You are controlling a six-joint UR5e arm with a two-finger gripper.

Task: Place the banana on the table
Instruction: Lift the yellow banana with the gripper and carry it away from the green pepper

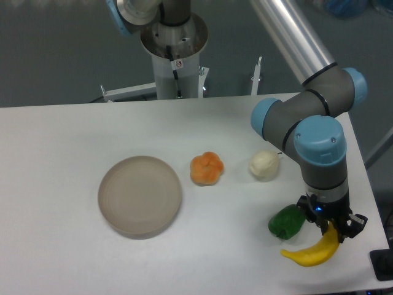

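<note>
The banana (314,251) hangs over the near right corner of the table (61,184), curving up toward the right, its upper end tucked in between the fingers of the gripper (332,231). Its lower end hangs clear above the white surface. The fingers sit close on either side of the banana's upper end and seem to be pinching it; the gap between them looks no wider than the fruit itself.

Just to the left of the banana, lower down on the table, is a green pepper (286,222), which also appears right beside the gripper. Farther back there is a pale, cream-coloured bulb, like a garlic (264,165), and to its left a round orange fruit (206,168), the two a little apart. Left again, near the orange fruit, stands a round grey-beige plate (140,195) with nothing on it. The arm (319,132) comes down from the upper right.
</note>
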